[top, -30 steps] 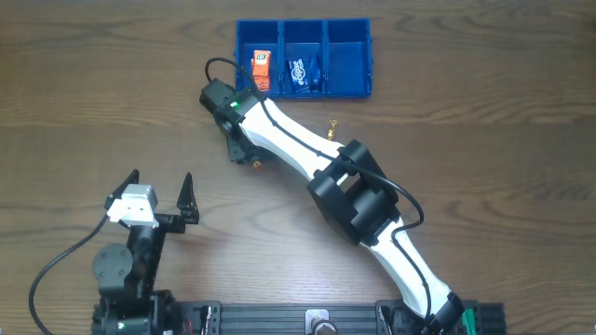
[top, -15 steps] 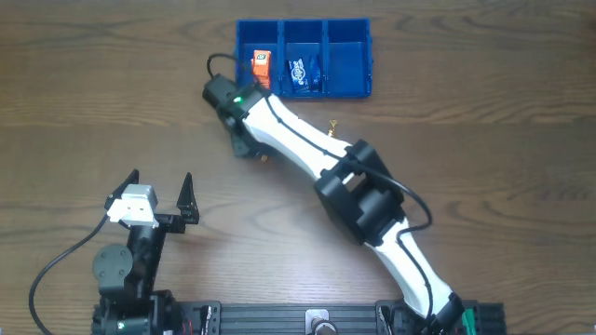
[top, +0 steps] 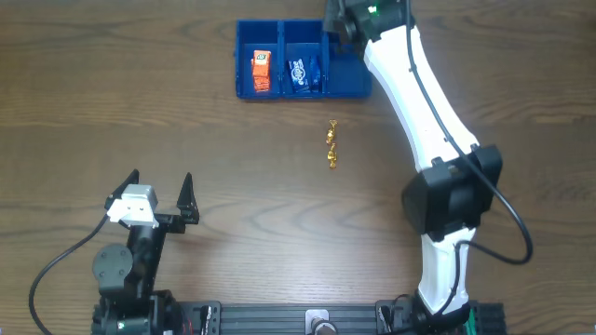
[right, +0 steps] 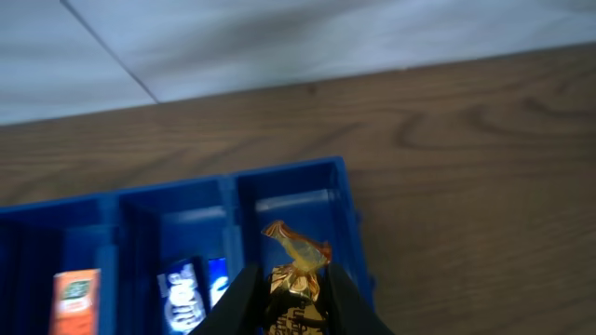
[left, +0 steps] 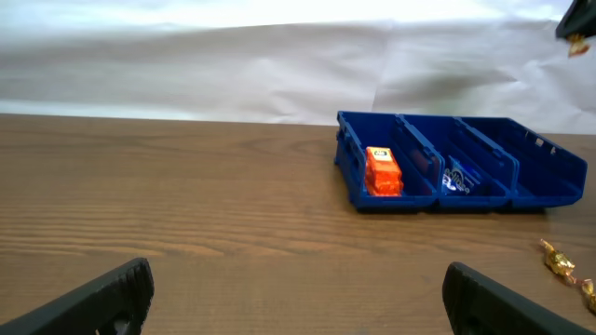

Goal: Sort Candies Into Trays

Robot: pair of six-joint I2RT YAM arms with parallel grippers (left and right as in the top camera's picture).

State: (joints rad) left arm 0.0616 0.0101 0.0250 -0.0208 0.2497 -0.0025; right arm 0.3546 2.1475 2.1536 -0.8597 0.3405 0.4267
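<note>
tray (top: 303, 94) holds one orange candy (top: 262, 72), two blue candies (top: 304, 72); two gold candies (top: 331, 136) (top: 333, 160) beside tray; right end effector (right: 296, 288) clamps third gold candy (right: 296, 265) above tray; left end effector (top: 160, 186) spread wide, unloaded.

I can read nothing: the print on the small orange candy packet (left: 383, 173) and the blue wrapped candies (top: 303, 72) is too small.

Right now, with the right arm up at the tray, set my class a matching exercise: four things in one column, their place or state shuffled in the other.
Column one:
1 orange candy
2 blue candies
3 loose gold candies
4 right gripper

Column two:
a shut on a gold candy
b middle compartment of the tray
c bare table
d tray's left compartment in the top view

Pairs: 1-d, 2-b, 3-c, 4-a.
</note>
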